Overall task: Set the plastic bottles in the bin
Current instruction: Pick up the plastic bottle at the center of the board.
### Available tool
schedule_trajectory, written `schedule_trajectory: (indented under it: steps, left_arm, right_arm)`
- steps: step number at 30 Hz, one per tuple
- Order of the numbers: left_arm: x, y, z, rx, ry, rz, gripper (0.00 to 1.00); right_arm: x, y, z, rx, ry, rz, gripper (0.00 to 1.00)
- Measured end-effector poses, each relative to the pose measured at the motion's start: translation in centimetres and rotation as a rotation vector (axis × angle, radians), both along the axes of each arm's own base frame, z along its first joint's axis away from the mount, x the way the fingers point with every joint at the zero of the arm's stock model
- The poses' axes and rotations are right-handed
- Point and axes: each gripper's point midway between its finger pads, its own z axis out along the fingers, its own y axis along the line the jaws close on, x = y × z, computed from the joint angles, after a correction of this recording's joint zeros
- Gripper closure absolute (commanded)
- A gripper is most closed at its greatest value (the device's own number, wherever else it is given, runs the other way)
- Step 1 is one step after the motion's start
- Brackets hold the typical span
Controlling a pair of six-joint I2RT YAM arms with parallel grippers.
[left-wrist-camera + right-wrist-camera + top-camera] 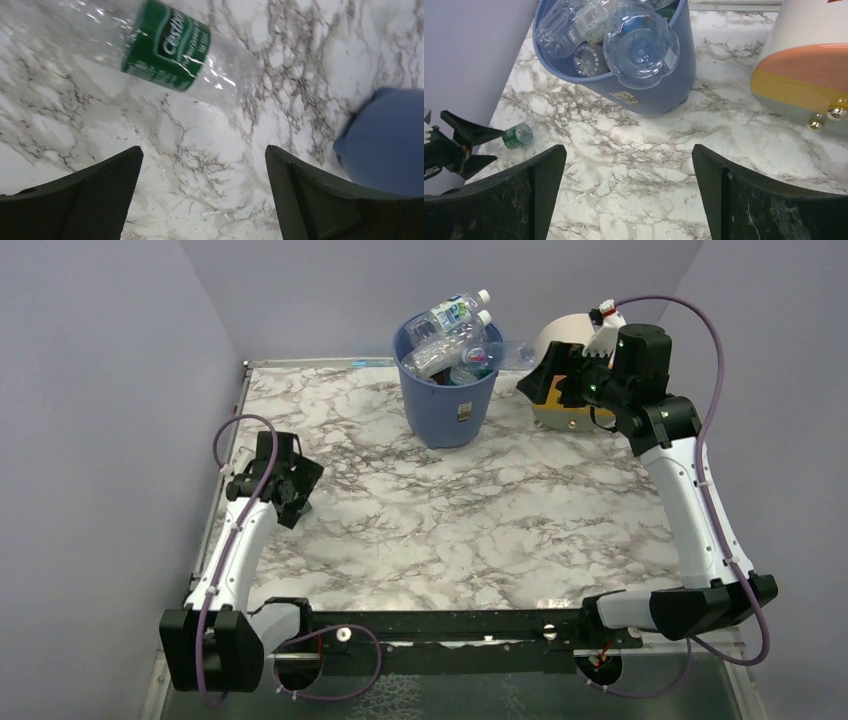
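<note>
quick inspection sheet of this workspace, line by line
surface: marble table, no spills seen
job's things: bin piled past its rim with bottles; one green-label bottle lies on the table
clutter: cream drum beside the bin
grippers: left gripper open, empty, near the green-label bottle; right gripper open, empty
cables: purple cables loop along both arms
surroundings: plain walls

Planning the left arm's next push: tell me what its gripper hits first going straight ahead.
Probably bare table, just short of the green-labelled bottle; the left gripper points downward, though depth is unclear.
</note>
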Motion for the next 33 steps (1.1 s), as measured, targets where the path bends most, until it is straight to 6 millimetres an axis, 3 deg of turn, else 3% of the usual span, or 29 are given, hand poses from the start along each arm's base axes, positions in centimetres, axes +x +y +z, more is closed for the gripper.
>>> schedule_trajectory:
  steps: [5,20,33]
  left_arm:
    - [-0.7,3.4,-2.3,-0.010,0.116,0.140,0.01]
    - [-1.6,9.0,-4.4,-0.029,0.201,0.357,0.01]
    - [-2.2,9.9,-6.9,-0.040,0.267,0.390,0.01]
  right_arm:
    - [-1.1,0.5,-0.8,0.023,0.010,0.031,0.00]
    - [-2.5,2.8,-4.3,0.108,0.095,0.155,0.00]
    - [-4.2,3.7,-6.5,0.149,0.140,0.224,0.00]
